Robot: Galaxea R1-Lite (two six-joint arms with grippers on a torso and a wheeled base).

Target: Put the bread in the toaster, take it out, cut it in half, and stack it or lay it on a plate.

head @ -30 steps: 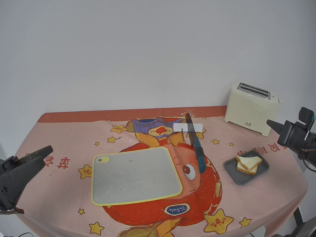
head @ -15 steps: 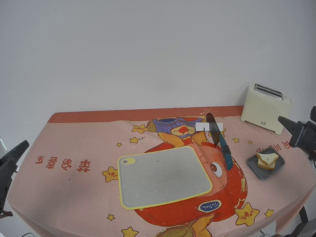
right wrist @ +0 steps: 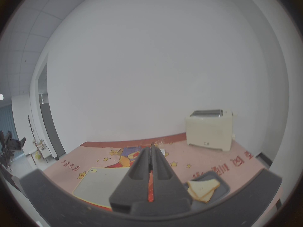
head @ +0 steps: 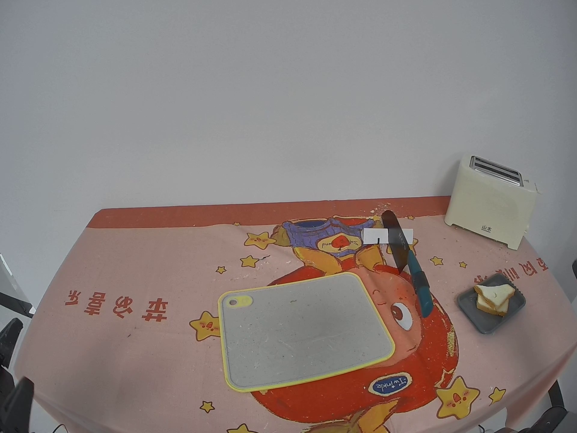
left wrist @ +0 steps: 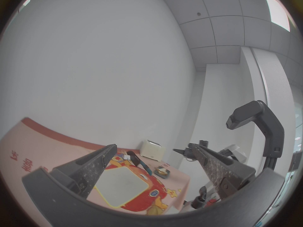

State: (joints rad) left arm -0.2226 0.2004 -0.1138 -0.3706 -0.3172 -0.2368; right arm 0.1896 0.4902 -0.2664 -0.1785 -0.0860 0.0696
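Note:
Two triangular bread halves (head: 495, 296) lie stacked on a small grey plate (head: 479, 320) at the table's right edge. Behind the plate, in the far right corner, the cream toaster (head: 494, 208) stands with nothing in its slots. My left gripper (left wrist: 153, 146) is open and holds nothing, well off the table's left side. My right gripper (right wrist: 152, 148) is shut on nothing, and it is drawn back from the table's near right side. Beyond its fingers are the bread (right wrist: 203, 186), plate (right wrist: 221, 189) and toaster (right wrist: 209, 130).
A grey cutting board (head: 305, 331) with a yellow rim lies at the table's middle. A knife (head: 410, 263) with a teal handle and dark blade lies between the board and the plate, its blade across a white card (head: 377, 236). A patterned cloth covers the table.
The head camera has turned, so the whole table now sits farther right in the picture. Both grippers have drawn back out toward that view's edges. The objects on the table have not moved.

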